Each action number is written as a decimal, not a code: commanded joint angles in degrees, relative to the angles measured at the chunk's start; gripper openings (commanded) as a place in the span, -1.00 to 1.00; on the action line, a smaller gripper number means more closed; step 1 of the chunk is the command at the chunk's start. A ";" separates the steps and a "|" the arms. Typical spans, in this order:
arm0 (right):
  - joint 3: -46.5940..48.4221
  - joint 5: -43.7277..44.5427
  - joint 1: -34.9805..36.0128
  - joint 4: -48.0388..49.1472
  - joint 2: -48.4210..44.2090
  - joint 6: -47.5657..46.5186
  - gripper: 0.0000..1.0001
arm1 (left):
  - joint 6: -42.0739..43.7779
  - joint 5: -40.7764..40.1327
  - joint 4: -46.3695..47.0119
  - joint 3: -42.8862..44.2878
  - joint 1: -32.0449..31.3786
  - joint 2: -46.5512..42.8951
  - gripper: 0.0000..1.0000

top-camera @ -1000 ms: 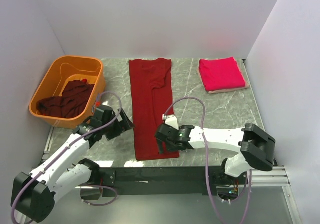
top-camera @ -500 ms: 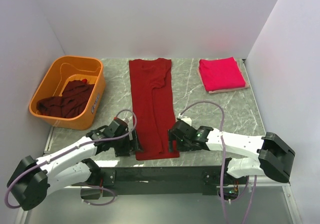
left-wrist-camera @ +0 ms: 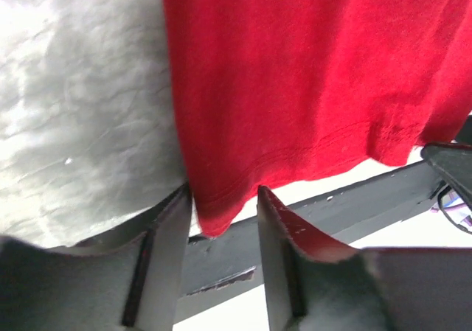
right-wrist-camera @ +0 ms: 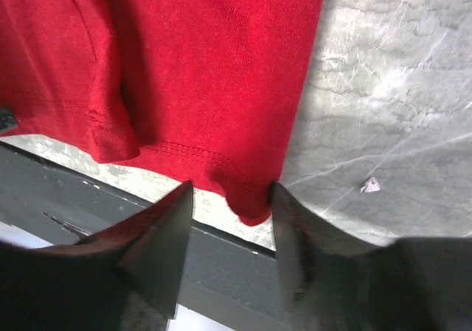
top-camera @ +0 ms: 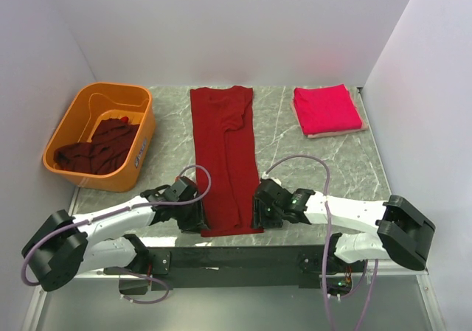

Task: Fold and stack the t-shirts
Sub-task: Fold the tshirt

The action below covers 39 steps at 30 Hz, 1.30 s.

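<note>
Maroon cloth, a long t-shirt (top-camera: 225,154), lies flat down the middle of the marble table (top-camera: 317,161), collar at the far end and hem at the near edge. The left pincer (left-wrist-camera: 221,198) sits at the shirt's near left hem corner, its fingers apart with that corner hanging in the gap and brushing one finger. The right pincer (right-wrist-camera: 230,194) sits at the near right hem corner in the same way, its fingers apart and the corner between them. Left of the shirt stands an orange tub (top-camera: 144,143) holding crumpled dark t-shirts (top-camera: 99,150). Right of the shirt's collar end lies a folded crimson-pink t-shirt (top-camera: 327,110).
</note>
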 commanded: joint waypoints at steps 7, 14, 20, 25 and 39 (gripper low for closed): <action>-0.67 -2.06 -1.20 1.54 1.47 0.65 -0.58 | -1.57 -4.12 -0.79 0.41 -1.13 1.33 -0.99; -3.83 -3.37 -1.03 -1.10 -1.86 2.32 -1.00 | -2.90 -5.45 -8.18 -0.46 -1.13 -3.33 -0.99; -7.00 -7.95 -1.03 2.32 -5.12 2.85 -1.00 | -4.65 -3.43 -9.42 -3.19 -1.22 -7.02 -0.99; -6.29 -8.31 -0.94 1.19 -7.67 1.97 -1.00 | -5.18 -4.03 -12.92 -1.70 -1.39 -10.36 -0.99; -6.31 -8.75 -0.41 4.18 -13.04 1.10 -1.00 | -8.34 -2.90 -9.52 0.75 -1.74 -15.47 -0.99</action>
